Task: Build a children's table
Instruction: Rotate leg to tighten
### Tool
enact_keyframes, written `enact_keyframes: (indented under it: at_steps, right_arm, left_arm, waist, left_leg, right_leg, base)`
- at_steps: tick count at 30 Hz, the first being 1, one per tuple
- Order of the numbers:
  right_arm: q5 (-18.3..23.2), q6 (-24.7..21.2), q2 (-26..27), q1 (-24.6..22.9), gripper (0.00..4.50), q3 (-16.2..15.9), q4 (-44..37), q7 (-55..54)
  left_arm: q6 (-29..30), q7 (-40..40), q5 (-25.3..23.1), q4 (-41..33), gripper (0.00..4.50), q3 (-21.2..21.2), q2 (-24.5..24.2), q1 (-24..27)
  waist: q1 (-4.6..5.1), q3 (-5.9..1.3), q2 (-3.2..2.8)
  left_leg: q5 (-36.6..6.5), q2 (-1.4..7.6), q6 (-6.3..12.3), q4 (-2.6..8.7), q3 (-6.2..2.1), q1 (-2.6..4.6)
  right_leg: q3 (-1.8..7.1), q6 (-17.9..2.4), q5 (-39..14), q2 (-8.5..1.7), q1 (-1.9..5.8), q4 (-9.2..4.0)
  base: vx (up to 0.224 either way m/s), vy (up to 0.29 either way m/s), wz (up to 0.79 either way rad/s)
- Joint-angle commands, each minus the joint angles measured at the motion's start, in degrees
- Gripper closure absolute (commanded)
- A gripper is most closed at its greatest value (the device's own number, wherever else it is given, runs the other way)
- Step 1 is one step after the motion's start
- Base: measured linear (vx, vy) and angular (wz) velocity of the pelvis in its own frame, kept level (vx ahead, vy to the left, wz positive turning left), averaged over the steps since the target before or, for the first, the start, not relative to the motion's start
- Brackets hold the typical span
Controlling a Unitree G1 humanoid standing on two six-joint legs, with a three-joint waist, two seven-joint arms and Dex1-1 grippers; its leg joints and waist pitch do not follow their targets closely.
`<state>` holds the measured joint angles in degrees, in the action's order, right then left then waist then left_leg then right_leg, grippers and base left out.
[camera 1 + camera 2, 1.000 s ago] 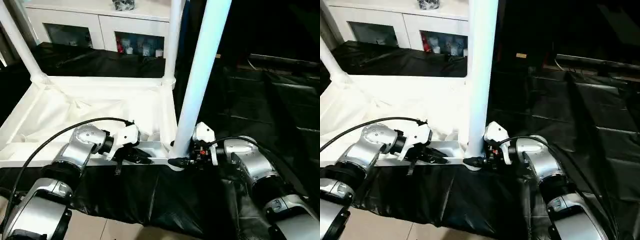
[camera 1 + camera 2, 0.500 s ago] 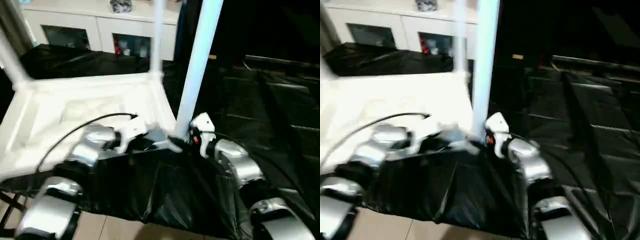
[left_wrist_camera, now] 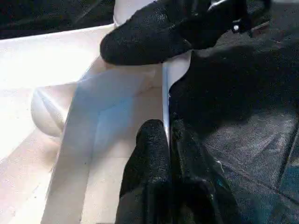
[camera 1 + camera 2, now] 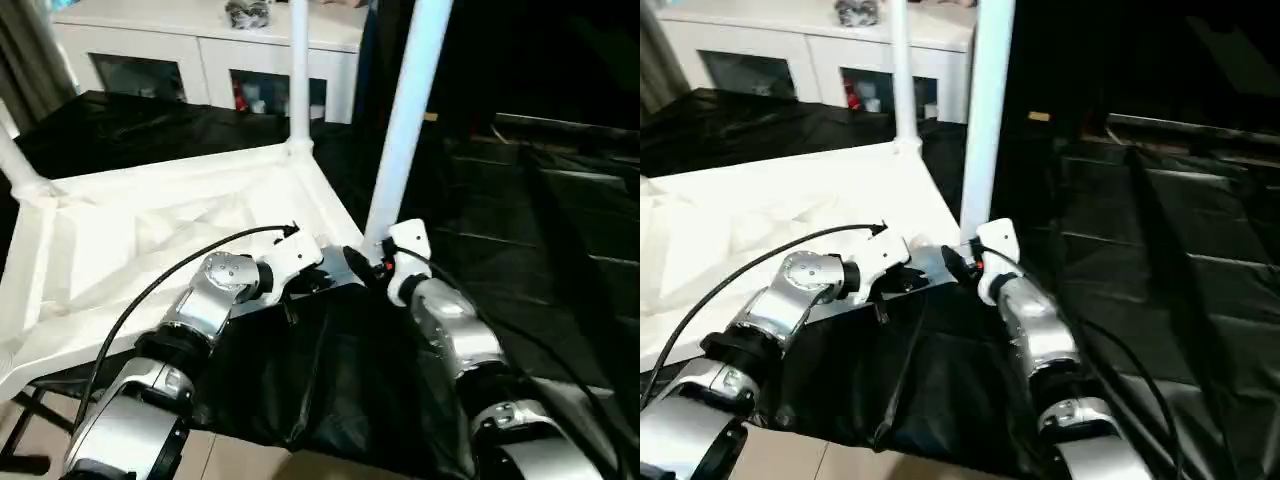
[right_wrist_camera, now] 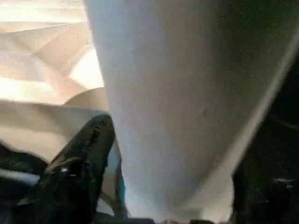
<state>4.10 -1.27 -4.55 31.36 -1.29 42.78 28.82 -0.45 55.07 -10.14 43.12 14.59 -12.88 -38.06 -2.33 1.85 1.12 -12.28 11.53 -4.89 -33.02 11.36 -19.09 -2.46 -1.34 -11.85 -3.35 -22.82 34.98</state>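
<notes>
Seating leg (image 4: 405, 120) into corner socket (image 4: 352, 262): left gripper (image 3: 166, 140) pinched tabletop rim (image 4: 180, 170); right gripper (image 4: 362, 265) seemingly straddled leg base, grip unclear. Twist leg to screw it in.

The white plastic table (image 4: 150, 240) lies upside down on black sheeting, its underside facing up, with a raised rim round the rectangular top and shallow ribs across it. Legs stand upright in its rounded corner sockets: the near right leg (image 4: 405, 130), a long white tube, rises past the picture's top; the far right leg (image 4: 298, 70) is thinner-looking; a far left leg (image 4: 15, 160) leans at the edge.
</notes>
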Motion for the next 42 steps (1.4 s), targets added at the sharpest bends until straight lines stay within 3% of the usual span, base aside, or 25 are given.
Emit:
enact_keyframes:
  at_steps: [1,5,10,11,15,21,29,33,34,36,37,39,40,42]
  right_arm:
    - [0.79,-0.66,-2.01,-1.06,0.67,-3.60,-2.44,9.26]
    - [1.17,-0.15,-5.57,-1.67,0.67,-5.37,-4.44,17.91]
    - [2.48,-0.34,-9.36,-1.62,0.67,-7.20,-6.01,28.39]
    - [2.85,-0.47,-10.27,-1.34,0.94,-7.55,-6.11,31.20]
    - [3.79,-0.24,-12.40,0.18,1.12,-8.81,-5.37,39.11]
    - [3.89,0.08,-12.67,0.77,1.66,-9.67,-4.64,42.57]
    - [4.22,-0.65,-12.25,-0.26,1.84,-10.18,-5.10,44.08]
    - [4.05,-0.79,-11.01,-2.16,1.85,-8.78,-5.91,39.81]
    - [3.50,-0.94,-10.14,-2.59,1.85,-7.78,-5.78,35.25]
    - [3.15,-0.47,-9.06,-2.98,1.85,-6.61,-5.41,30.82]
    - [2.26,-0.52,-7.42,-3.43,1.85,-5.27,-4.80,24.13]
    - [1.48,-1.13,-5.35,-3.88,1.86,-3.99,-4.11,17.23]
    - [1.12,-1.77,-3.68,-4.01,1.86,-3.34,-3.55,12.96]
    - [0.60,-2.58,-1.36,-3.88,1.86,-2.66,-2.37,7.18]
  left_arm:
    - [-1.77,6.89,1.25,1.29,4.50,3.80,-0.10,3.21]
    - [-4.24,12.06,1.72,1.24,4.50,4.01,-2.92,3.29]
    - [-6.06,17.14,2.66,2.22,4.50,3.67,-5.64,2.56]
    - [-6.17,18.76,3.04,2.50,4.50,3.53,-6.33,2.30]
    - [-7.30,23.84,3.68,3.35,4.50,3.78,-8.33,1.51]
    - [-7.41,26.88,4.17,3.86,4.50,4.19,-8.90,1.18]
    - [-7.79,27.11,4.70,4.59,4.50,3.62,-9.07,1.05]
    - [-6.88,21.38,3.73,4.81,4.50,2.75,-8.17,1.27]
    - [-5.65,18.25,2.99,4.84,4.50,2.56,-7.57,1.27]
    - [-4.66,14.75,2.57,4.75,4.50,2.03,-6.67,1.28]
    - [-2.83,10.97,2.17,4.30,4.50,1.56,-5.24,1.39]
    - [-1.08,6.80,1.45,3.64,4.50,1.34,-3.49,1.51]
    - [0.20,4.66,1.25,3.27,4.50,1.26,-2.07,1.49]
    - [1.69,1.70,1.07,2.97,4.50,1.11,0.04,1.34]
  waist:
    - [-0.01,-2.62,0.28]
    - [-0.24,-2.48,0.29]
    - [-0.41,-2.35,0.19]
    - [-0.54,-2.43,0.22]
    - [-0.96,-2.54,0.31]
    - [-1.19,-2.56,0.32]
    - [-1.29,-2.58,0.34]
    - [-1.30,-2.47,0.33]
    - [-1.33,-2.20,0.40]
    - [-1.15,-2.07,0.33]
    - [-0.83,-1.94,0.56]
    - [-0.80,-1.84,0.49]
    - [-0.62,-1.82,0.77]
    - [-0.41,-1.80,0.58]
  left_leg:
    - [-5.23,1.76,5.29,3.22,-0.71,-0.68]
    - [-5.83,1.80,6.22,3.23,-0.78,-0.75]
    - [-7.43,2.17,4.83,3.31,-0.61,-0.46]
    - [-7.25,2.08,4.85,3.22,-0.58,-0.48]
    - [-5.90,2.16,5.35,3.10,-0.55,-0.47]
    - [-5.34,2.25,5.09,3.11,-0.55,-0.42]
    - [-5.25,2.27,4.75,3.12,-0.59,-0.41]
    - [-5.77,2.24,4.38,3.16,-0.59,-0.47]
    - [-7.61,2.21,3.61,3.35,-0.62,-0.24]
    - [-8.59,2.29,2.80,3.53,-0.75,-0.20]
    - [-10.34,2.20,1.69,3.68,-0.92,-0.06]
    - [-11.03,2.16,1.10,3.77,-1.03,0.10]
    - [-11.45,2.07,0.85,3.89,-1.14,0.02]
    - [-11.54,2.10,0.78,4.03,-1.24,-0.06]
  right_leg:
    - [2.89,-13.71,-0.17,-4.33,3.01,-3.60]
    - [2.81,-13.78,-1.32,-4.52,3.25,-3.73]
    - [2.66,-13.79,-5.11,-4.36,3.02,-3.90]
    - [2.60,-13.96,-4.84,-4.29,3.08,-3.82]
    - [2.56,-14.55,-2.73,-4.36,3.05,-3.49]
    - [2.52,-15.41,-1.00,-4.43,3.01,-3.17]
    - [2.49,-15.19,-1.52,-4.49,3.08,-3.20]
    - [2.53,-14.78,-2.50,-4.53,3.08,-3.38]
    - [2.52,-13.94,-6.79,-4.54,2.83,-3.90]
    - [2.61,-13.21,-10.13,-4.73,2.70,-4.18]
    - [2.76,-11.78,-15.14,-4.83,2.40,-4.69]
    - [2.77,-10.84,-17.94,-4.85,2.24,-5.06]
    - [2.73,-9.90,-19.97,-4.78,2.24,-5.23]
    - [2.76,-9.19,-20.61,-4.79,2.14,-5.36]
  base:
    - [0.000,0.000,0.00]
    - [0.000,0.000,0.00]
    - [0.000,0.000,0.00]
    - [0.000,0.000,0.00]
    - [0.000,0.000,0.00]
    - [0.000,0.000,0.00]
    - [0.000,0.000,0.00]
    - [0.000,0.000,0.00]
    - [0.000,0.000,0.00]
    - [0.000,0.000,0.00]
    - [0.000,0.000,0.00]
    - [0.000,0.000,0.00]
    - [0.000,0.000,0.00]
    - [0.000,0.000,0.00]
